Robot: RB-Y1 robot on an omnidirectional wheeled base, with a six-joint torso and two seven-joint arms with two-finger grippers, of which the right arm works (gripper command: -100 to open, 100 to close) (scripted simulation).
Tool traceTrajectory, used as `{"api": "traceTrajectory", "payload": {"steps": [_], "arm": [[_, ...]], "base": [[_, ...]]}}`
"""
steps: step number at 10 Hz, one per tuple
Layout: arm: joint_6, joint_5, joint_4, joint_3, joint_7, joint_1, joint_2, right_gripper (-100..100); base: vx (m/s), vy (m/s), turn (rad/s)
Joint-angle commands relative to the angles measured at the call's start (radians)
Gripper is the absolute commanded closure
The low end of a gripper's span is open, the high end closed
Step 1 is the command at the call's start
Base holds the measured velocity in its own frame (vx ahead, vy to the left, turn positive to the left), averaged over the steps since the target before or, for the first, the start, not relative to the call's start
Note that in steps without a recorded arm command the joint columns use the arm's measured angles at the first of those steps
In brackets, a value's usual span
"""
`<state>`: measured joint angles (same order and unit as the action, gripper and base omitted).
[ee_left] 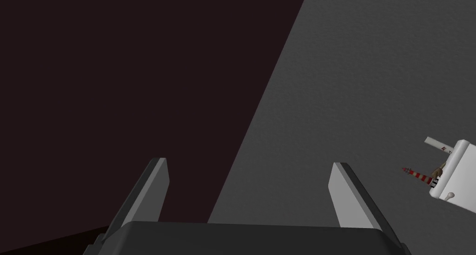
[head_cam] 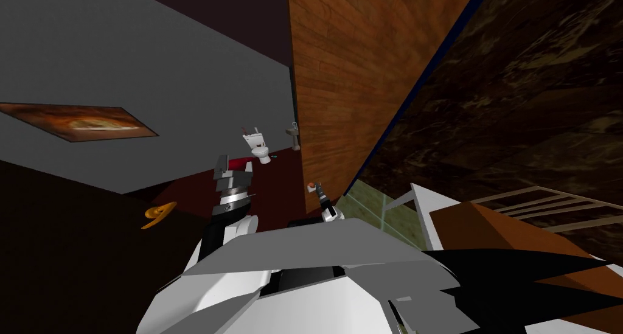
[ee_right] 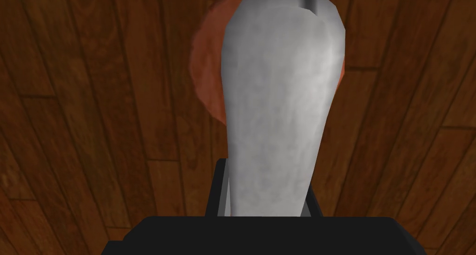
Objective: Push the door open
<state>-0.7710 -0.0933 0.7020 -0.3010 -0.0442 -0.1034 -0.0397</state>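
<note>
The right pincer [head_cam: 316, 189] clamps the grey handle [ee_right: 279, 103] of the wooden door [head_cam: 359, 75], which stands straight ahead of it. The left pincer [ee_left: 251, 169] gapes wide, apart from the door.

White toilet [head_cam: 258, 145] and a framed picture [head_cam: 79, 122]

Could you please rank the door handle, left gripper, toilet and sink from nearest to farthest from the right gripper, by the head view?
1. Door handle: gripped by the right gripper, at the wooden door.
2. Left gripper: raised on its left, fingers open.
3. Toilet and sink: small, far beyond the door's edge; too close to call between them.
</note>
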Motion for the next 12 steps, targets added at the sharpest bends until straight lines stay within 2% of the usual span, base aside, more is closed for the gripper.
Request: {"api": "traceTrajectory", "payload": {"steps": [1, 4, 7, 8, 9, 12], "arm": [[-0.003, -0.009, -0.002, 0.026, -0.005, -0.007, -0.001, 100], [-0.003, -0.023, -0.009, 0.07, -0.015, -0.013, 0.018, 100], [-0.004, -0.033, -0.014, 0.099, -0.022, -0.017, 0.037, 100], [-0.003, -0.034, -0.011, 0.101, -0.021, -0.014, 0.023, 100], [-0.005, -0.041, -0.012, 0.117, -0.024, -0.017, 0.013, 100], [-0.006, -0.05, -0.014, 0.138, -0.031, -0.018, 0.002, 100]], "base": [[0.137, 0.159, -0.084], [0.158, 0.148, -0.079], [0.128, 0.144, -0.061], [0.061, 0.039, -0.039], [0.116, 0.02, -0.042], [0.178, 0.077, -0.033]]}}
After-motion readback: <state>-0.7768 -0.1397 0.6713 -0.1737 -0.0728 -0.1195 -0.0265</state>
